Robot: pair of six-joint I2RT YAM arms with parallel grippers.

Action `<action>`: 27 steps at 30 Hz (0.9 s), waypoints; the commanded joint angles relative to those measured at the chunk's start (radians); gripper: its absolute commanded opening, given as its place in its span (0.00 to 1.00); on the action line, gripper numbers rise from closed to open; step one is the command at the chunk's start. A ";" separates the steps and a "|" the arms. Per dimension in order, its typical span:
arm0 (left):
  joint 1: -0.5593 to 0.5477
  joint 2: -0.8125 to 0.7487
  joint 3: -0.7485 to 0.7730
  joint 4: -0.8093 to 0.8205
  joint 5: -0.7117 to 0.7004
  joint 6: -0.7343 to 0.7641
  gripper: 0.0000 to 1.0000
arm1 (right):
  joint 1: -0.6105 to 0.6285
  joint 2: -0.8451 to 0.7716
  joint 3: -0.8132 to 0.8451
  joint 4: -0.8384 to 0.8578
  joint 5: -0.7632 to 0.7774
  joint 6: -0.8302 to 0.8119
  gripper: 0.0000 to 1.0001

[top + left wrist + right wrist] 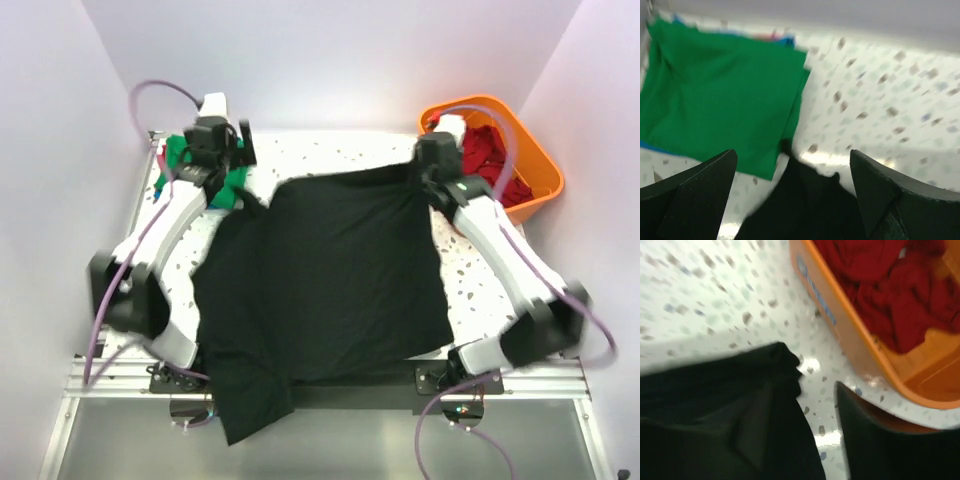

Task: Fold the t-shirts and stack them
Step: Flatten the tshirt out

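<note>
A large black t-shirt (330, 270) lies spread over the speckled table (470, 270), and its lower left part hangs over the near edge. My left gripper (232, 165) is at its far left corner, next to a folded green t-shirt (180, 155). In the left wrist view this gripper (792, 156) is open wide, and the black corner (810, 200) is in the air between the fingers, beside the green t-shirt (715, 100) with blue cloth (786, 40) under it. My right gripper (432, 165) is at the far right corner. Its jaws (807, 395) stand apart beside the black corner (782, 360).
An orange plastic tub (540, 170) with red t-shirts (490, 150) stands at the back right, close to the right gripper; its wall (840, 320) and the red cloth (880, 285) show in the right wrist view. White walls close in the table on three sides.
</note>
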 commanded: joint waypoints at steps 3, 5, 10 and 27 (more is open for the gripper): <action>0.035 -0.022 -0.015 -0.018 0.035 -0.041 1.00 | -0.040 0.082 0.028 0.011 -0.004 0.034 0.99; 0.035 -0.101 -0.099 0.053 0.044 -0.045 1.00 | -0.040 0.052 -0.001 0.047 -0.076 0.025 0.99; 0.031 -0.215 -0.254 0.071 0.117 -0.102 1.00 | -0.037 -0.039 -0.109 0.087 -0.222 0.042 0.99; -0.029 -0.183 -0.523 0.113 0.107 -0.211 1.00 | 0.086 0.366 -0.133 0.185 -0.365 0.122 0.99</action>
